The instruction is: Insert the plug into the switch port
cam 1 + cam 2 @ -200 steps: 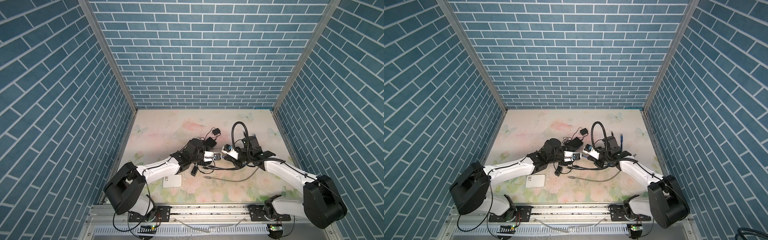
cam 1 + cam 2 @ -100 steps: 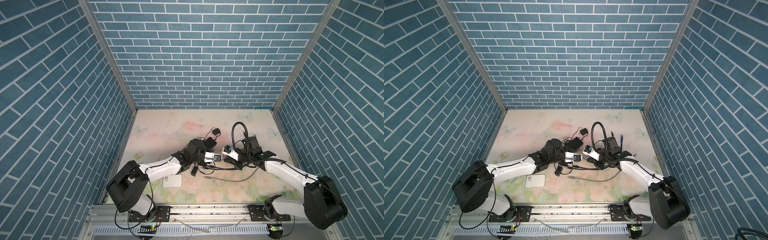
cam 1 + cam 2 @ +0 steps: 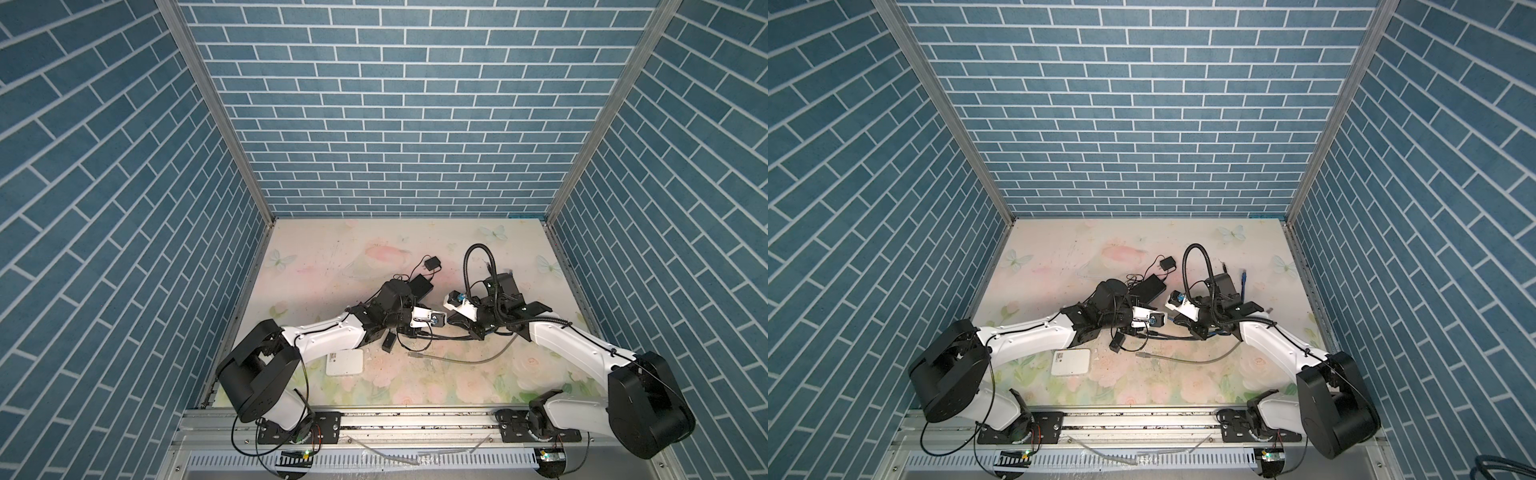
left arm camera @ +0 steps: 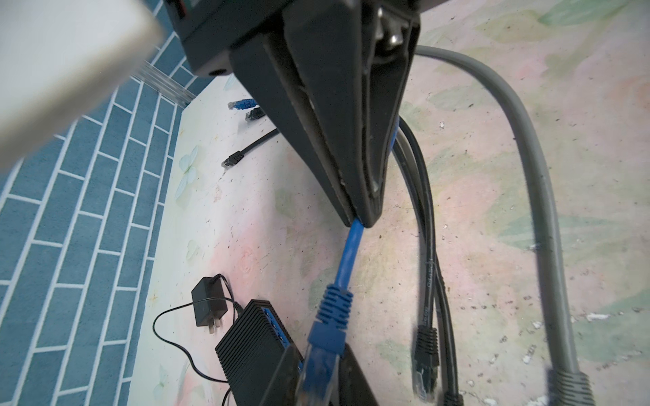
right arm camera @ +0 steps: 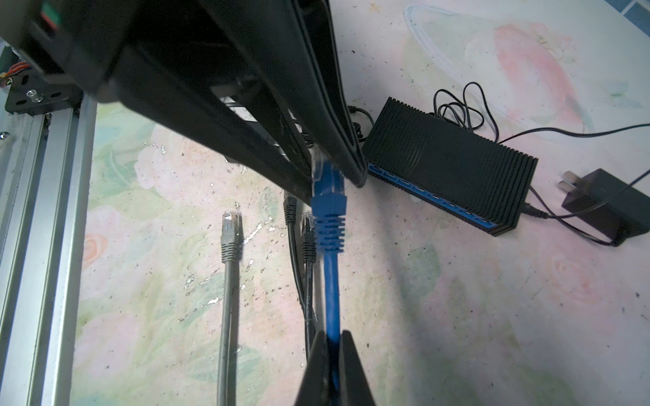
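Nearest the base rail, on the floral surface (image 3: 457, 386), lie a flat white rounded box (image 3: 345, 362) and a loose grey cable (image 3: 469, 359); neither concerns me now. Just beyond them my two arms meet over the middle. My right gripper (image 5: 332, 362) is clamped on the blue cable (image 5: 330, 291) a little behind its head. My left gripper (image 4: 318, 376) has its jaws on either side of the blue network plug with a clear tip (image 4: 329, 316). They stand close against it, but I cannot tell whether the pads actually bear on it. Two black cable plugs (image 5: 308, 239) lie on the surface close by.

I judge this to be the handover of the plug for insertion. To do it well, I want the left jaws square on the plug's moulded body, off the latch tab and leaving the clear tip free, before the right gripper lets go.

Farther back sits the black ribbed switch (image 5: 450, 158), near the plug, with its blue port face (image 5: 432, 195) turned toward the grippers. The ports I can see look empty. Past it lies the black power adapter (image 5: 608, 204). I must bring the plug level with one port and push it straight, not skewed.
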`<state>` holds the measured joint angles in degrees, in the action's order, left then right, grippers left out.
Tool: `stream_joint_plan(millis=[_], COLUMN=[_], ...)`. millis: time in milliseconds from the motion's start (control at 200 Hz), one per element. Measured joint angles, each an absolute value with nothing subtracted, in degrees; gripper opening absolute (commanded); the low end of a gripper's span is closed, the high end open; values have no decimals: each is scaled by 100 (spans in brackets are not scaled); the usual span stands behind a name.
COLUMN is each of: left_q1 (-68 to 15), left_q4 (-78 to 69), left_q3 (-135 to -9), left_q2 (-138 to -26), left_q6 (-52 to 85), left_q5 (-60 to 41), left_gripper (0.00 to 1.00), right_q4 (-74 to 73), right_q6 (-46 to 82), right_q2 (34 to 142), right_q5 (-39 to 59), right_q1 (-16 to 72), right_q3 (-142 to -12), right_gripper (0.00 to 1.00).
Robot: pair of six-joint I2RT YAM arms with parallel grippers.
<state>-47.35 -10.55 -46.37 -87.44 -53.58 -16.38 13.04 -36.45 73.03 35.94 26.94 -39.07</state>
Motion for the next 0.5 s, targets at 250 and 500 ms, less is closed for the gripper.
stream_joint_plan(millis=[250, 500], left_q1=[-4729, -4744], left_q4=[-1035, -1035], left_q3=[-4661, -4737], left_q2=[-8746, -8836], left_q6=[-5332, -5231], left_q5=[-1693, -1822], left_gripper=[17, 16], right_q4=[906, -161], right_q6=[-3568, -3538], right_q2=[7303, 7240], right_q5=[3704, 3981], right_q1=[2674, 2768], right_q3=[-3854, -3426], right_gripper=[27, 35])
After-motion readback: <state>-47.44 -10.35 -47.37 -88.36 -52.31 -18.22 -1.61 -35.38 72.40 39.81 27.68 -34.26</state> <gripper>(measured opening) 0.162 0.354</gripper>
